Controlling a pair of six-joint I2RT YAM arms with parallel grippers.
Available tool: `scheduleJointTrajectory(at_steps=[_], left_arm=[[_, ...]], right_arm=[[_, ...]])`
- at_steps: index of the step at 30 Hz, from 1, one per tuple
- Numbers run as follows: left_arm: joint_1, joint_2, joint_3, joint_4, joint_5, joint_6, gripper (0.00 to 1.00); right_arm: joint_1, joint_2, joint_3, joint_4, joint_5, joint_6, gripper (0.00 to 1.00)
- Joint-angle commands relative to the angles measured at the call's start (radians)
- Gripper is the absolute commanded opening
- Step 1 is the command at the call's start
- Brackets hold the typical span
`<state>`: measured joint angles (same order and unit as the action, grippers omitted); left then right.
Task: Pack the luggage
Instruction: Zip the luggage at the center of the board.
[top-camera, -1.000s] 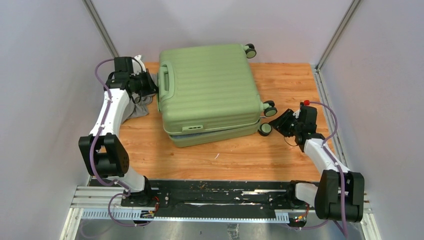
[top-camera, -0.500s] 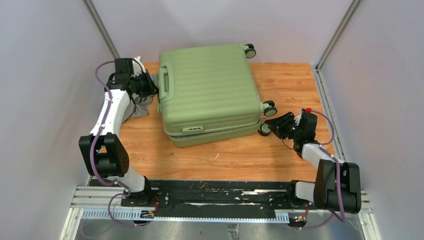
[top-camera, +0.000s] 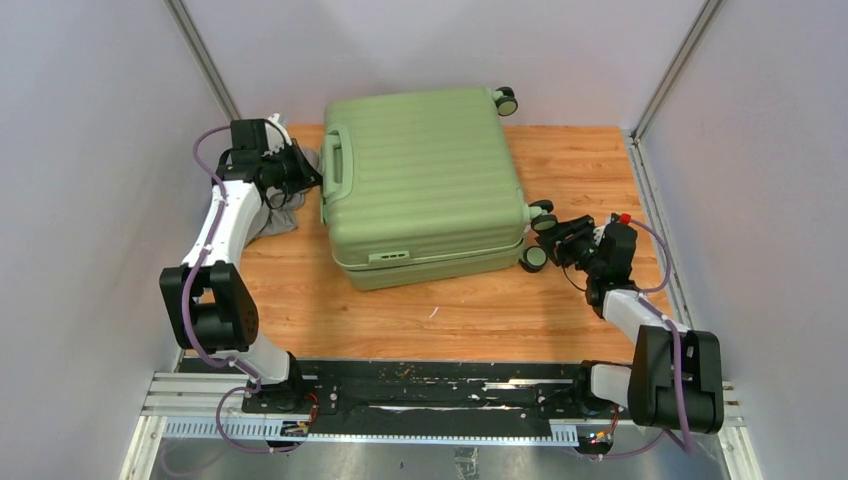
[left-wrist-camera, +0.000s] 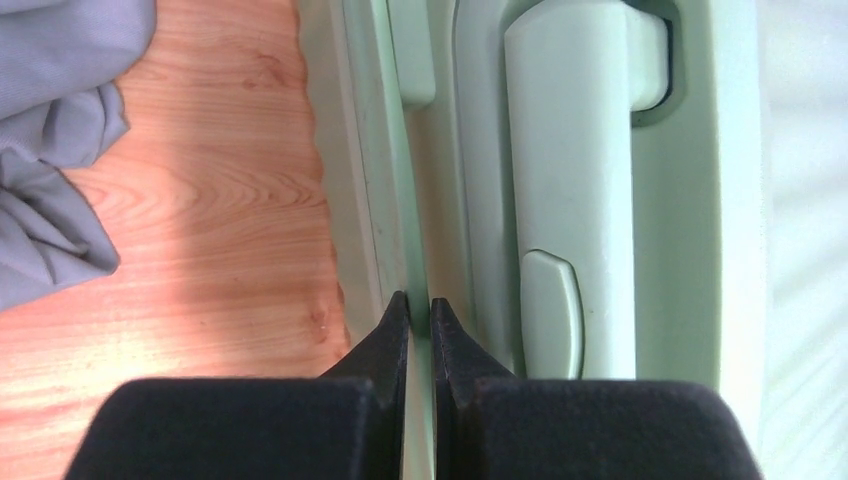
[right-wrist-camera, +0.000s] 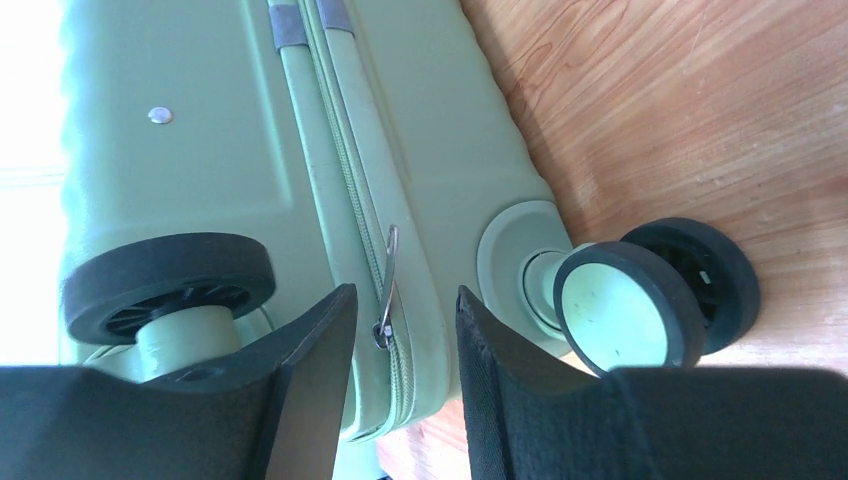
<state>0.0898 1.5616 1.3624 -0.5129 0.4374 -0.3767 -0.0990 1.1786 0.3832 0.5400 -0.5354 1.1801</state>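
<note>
The light-green ribbed luggage (top-camera: 425, 180) lies flat and closed on the wooden table, wheels pointing right. My left gripper (top-camera: 312, 178) is at its left side beside the green handle (left-wrist-camera: 570, 150). Its jaws are shut, and the tips (left-wrist-camera: 420, 300) rest against the luggage. My right gripper (top-camera: 550, 240) is at the wheel end, between two wheels (right-wrist-camera: 165, 285) (right-wrist-camera: 625, 305). It stands open (right-wrist-camera: 405, 295), with the metal zipper pull (right-wrist-camera: 387, 275) hanging between the fingers, not gripped.
A grey cloth (top-camera: 283, 205) lies crumpled on the table left of the luggage, under the left arm, and shows again as cloth (left-wrist-camera: 50, 150) in the left wrist view. Bare wood runs along the luggage's front. Grey walls close in both sides.
My right gripper has risen a little at the luggage's wheel end, its jaws a little wider. The luggage has shifted slightly to the right. The left gripper stays at the handle side.
</note>
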Motion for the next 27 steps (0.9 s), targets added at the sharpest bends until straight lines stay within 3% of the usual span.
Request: scheduleJointTrajectory(at_steps=[1, 21, 23, 27], left_arm=[[-0.039, -0.027, 0.022, 0.187, 0.231, -0.069, 0.00], [-0.039, -0.023, 0.010, 0.126, 0.259, -0.004, 0.00], [-0.038, -0.030, 0.003, 0.095, 0.258, 0.031, 0.06], [-0.035, -0.053, -0.022, 0.064, 0.255, 0.076, 0.31]], right_arm=[[0.045, 0.040, -0.002, 0.086, 0.028, 0.064, 0.45], [0.094, 0.241, 0.010, 0.275, 0.190, 0.127, 0.39], [0.094, 0.276, 0.016, 0.318, 0.187, 0.143, 0.38], [0.094, 0.339, 0.025, 0.390, 0.191, 0.180, 0.34]])
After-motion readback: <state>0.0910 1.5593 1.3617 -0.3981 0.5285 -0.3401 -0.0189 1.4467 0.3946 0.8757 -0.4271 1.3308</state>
